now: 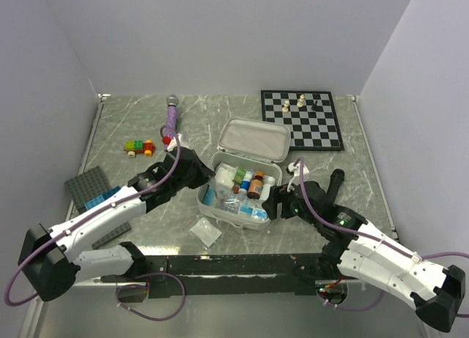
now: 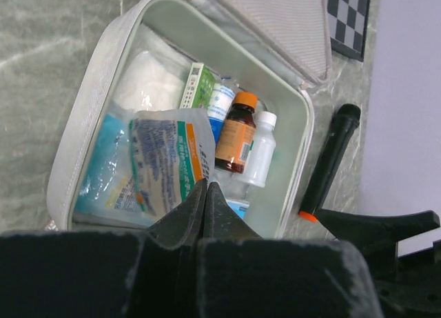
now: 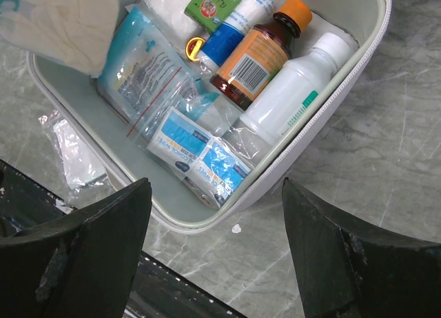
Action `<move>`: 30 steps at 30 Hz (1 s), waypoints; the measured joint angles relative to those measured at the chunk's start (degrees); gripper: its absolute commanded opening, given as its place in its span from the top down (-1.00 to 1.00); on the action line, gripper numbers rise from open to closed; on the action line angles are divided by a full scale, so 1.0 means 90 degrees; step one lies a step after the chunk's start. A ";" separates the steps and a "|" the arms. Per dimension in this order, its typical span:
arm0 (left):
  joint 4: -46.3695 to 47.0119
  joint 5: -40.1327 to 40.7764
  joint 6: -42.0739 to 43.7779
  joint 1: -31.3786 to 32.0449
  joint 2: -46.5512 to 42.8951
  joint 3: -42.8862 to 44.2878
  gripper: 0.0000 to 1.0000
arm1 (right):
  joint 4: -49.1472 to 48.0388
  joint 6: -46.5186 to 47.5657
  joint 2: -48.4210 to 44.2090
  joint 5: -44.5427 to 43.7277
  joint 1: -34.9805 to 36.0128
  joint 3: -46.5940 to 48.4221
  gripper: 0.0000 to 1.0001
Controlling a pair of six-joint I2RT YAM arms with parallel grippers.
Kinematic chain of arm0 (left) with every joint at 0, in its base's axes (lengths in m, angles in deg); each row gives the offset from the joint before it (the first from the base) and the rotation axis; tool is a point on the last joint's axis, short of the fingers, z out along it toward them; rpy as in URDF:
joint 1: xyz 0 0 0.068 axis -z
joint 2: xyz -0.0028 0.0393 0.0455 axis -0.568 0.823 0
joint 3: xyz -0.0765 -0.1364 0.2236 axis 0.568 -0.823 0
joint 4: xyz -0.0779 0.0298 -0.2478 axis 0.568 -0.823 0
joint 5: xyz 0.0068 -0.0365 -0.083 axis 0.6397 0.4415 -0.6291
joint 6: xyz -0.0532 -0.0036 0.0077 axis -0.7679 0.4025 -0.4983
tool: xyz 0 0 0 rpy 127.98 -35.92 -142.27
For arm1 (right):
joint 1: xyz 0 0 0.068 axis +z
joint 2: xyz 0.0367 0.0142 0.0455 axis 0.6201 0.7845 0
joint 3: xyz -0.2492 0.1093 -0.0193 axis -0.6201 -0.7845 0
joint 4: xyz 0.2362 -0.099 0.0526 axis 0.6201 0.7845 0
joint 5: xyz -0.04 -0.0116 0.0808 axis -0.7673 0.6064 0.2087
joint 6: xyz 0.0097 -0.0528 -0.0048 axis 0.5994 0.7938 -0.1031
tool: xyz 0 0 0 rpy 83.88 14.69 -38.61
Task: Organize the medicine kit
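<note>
The white medicine kit (image 1: 220,206) lies open at the table's middle, its lid (image 1: 253,140) leaning back. Inside are a brown bottle with an orange cap (image 3: 258,59), a white bottle (image 3: 293,90), a green box (image 2: 198,87), alcohol wipes (image 3: 200,159) and plastic packets. My left gripper (image 2: 207,185) is over the kit's left side, shut on the corner of a printed sachet packet (image 2: 169,163), which shows raised in the right wrist view (image 3: 62,21). My right gripper (image 3: 217,221) is open and empty, straddling the kit's near right corner (image 3: 275,176).
A black microphone with an orange end (image 1: 335,182) lies right of the kit. A chessboard (image 1: 302,119) with pieces is at the back right. A clear plastic bag (image 1: 206,232) lies in front of the kit. A purple microphone (image 1: 171,114), a toy car (image 1: 139,147) and a grey baseplate (image 1: 91,188) are at the left.
</note>
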 measured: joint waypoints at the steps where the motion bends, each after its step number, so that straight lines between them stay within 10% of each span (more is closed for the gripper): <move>1: -0.0024 0.0119 -0.0168 0.0070 0.0024 0.0000 0.98 | -0.0012 -0.0002 -0.0024 0.0002 0.0000 -0.0019 -0.65; 18: -0.2883 0.2480 -0.4473 0.1175 0.2518 0.2234 0.98 | -0.0051 0.0022 -0.0092 0.0121 0.0000 -0.0148 -0.65; 30: -0.3599 0.2856 -0.5782 0.1212 0.2941 0.2361 0.98 | -0.0051 0.0024 -0.0102 0.0168 0.0000 -0.0148 -0.65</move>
